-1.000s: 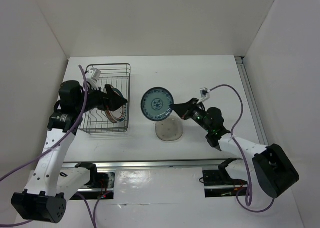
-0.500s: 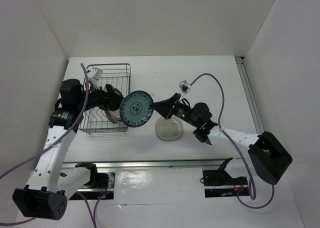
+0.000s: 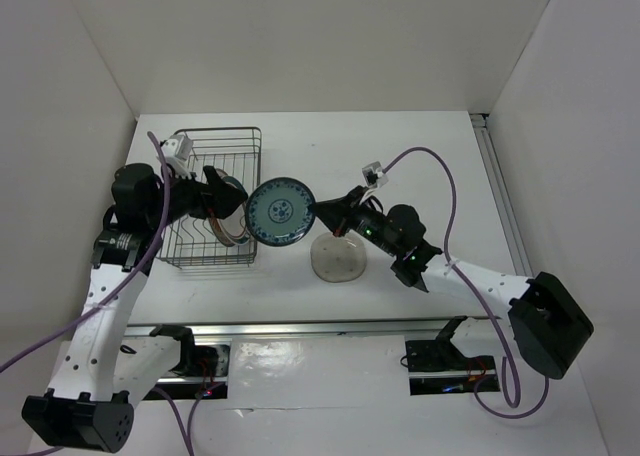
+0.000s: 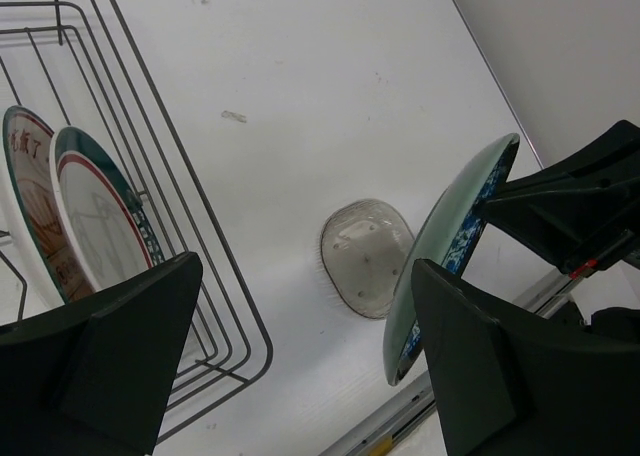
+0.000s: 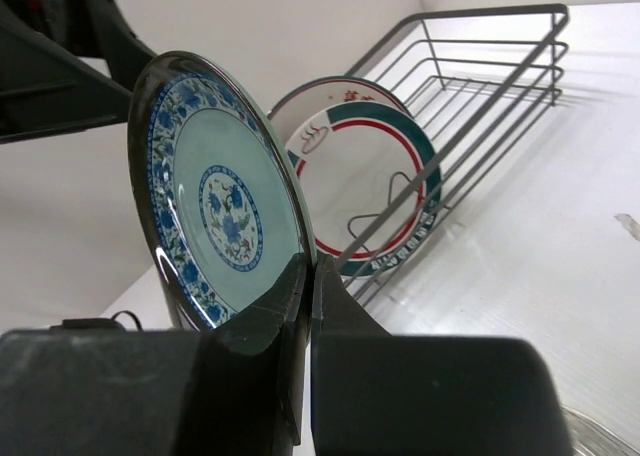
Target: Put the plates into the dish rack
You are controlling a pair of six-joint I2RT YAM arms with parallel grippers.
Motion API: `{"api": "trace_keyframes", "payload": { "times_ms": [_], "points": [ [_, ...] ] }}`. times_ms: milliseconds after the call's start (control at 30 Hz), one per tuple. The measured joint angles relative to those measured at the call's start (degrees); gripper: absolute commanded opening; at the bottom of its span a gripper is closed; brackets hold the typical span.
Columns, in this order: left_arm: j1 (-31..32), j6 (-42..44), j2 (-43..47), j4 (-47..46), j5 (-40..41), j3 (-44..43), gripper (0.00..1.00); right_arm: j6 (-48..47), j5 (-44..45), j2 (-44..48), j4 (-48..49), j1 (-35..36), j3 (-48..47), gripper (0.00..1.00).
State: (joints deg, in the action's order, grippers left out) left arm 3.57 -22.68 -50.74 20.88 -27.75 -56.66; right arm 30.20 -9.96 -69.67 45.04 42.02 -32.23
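The right gripper (image 5: pixel 305 271) is clamping the teal-blue plate (image 5: pixel 215 196) by its rim. The left gripper (image 4: pixel 305 276) is gaping wide, holding nothing, with that plate just beside one finger.

The right gripper (image 5: pixel 308 276) pinches the blue-patterned plate (image 5: pixel 215 206) by its lower rim, jaws tight, left of centre. Behind it, two plates (image 5: pixel 370 191) stand upright in the dish rack (image 5: pixel 490 71), upper right.

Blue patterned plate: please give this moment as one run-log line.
right gripper: shut on blue patterned plate, in air | left gripper: open, beside plate | dish rack: two plates standing | translucent plate: on table
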Motion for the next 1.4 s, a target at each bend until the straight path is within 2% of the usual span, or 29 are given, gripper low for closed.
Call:
{"api": "trace_keyframes", "payload": {
  "times_ms": [300,500,667,700,733,800,867,900,933,1000,1033,1067,1100,1133,1167,1300,1400],
  "points": [
    [0.0,0.0,0.2,0.0,0.3,0.0,0.99,-0.5,2.7,-2.1,-1.7,0.0,0.0,0.0],
    [0.0,0.0,-1.1,-0.5,-4.3,0.0,0.99,0.5,0.8,-5.6,-0.9,-0.3,-0.3,0.0],
    [0.0,-0.2,-2.9,-1.0,-8.2,0.0,0.88,2.4,-1.5,-8.1,0.8,-0.4,-3.1,0.0],
    [0.0,-0.2,-3.1,-1.1,-8.9,0.0,0.8,2.7,-1.7,-8.5,1.4,-0.4,-3.9,0.0],
    [0.0,-0.2,-3.1,-1.2,-9.4,0.0,0.8,3.0,-1.9,-8.8,1.9,-0.4,-4.6,0.0],
    [0.0,-0.2,-3.1,-1.5,-10.3,0.0,0.71,3.4,-2.6,-9.2,2.7,-0.4,-5.9,0.0],
    [0.0,-0.4,-3.1,-1.6,-10.8,0.0,0.55,3.8,-3.1,-9.4,3.5,-0.4,-7.0,0.0],
    [0.0,-0.2,-3.2,-1.6,-11.1,0.1,0.44,4.1,-3.3,-9.4,3.8,-0.4,-7.3,0.0],
    [0.0,-0.4,-3.2,-1.6,-11.2,0.1,0.2,4.2,-3.6,-9.4,4.0,-0.4,-7.5,0.0],
    [0.1,0.5,-3.3,-1.6,-11.0,0.1,0.0,5.2,-3.7,-9.4,4.3,-0.4,-7.7,0.0],
    [0.1,0.8,-3.3,-1.4,-10.9,0.1,0.0,5.6,-3.8,-9.4,4.6,-0.5,-7.9,0.02],
    [0.1,0.7,-3.4,-1.7,-11.0,0.1,0.0,5.8,-3.8,-9.4,4.7,-0.7,-8.0,0.14],
    [0.1,0.6,-3.4,-1.8,-10.8,0.1,0.0,6.1,-3.8,-9.4,4.7,-0.7,-8.0,0.71],
    [0.2,0.3,-3.4,-1.7,-10.3,0.1,0.0,6.3,-3.9,-9.4,4.7,-0.7,-8.0,0.9],
    [0.2,0.2,-3.4,-1.4,-9.6,0.1,0.0,6.3,-4.0,-9.4,4.9,-0.7,-8.0,1.0],
    [0.3,-0.1,-0.7,0.6,0.1,0.1,0.0,5.7,-2.9,-9.4,4.1,-0.7,-8.0,1.0],
    [0.3,-0.1,4.1,3.9,12.4,-0.9,0.0,4.4,-1.7,-9.4,1.9,-0.7,-8.0,1.0]
  ]
}}
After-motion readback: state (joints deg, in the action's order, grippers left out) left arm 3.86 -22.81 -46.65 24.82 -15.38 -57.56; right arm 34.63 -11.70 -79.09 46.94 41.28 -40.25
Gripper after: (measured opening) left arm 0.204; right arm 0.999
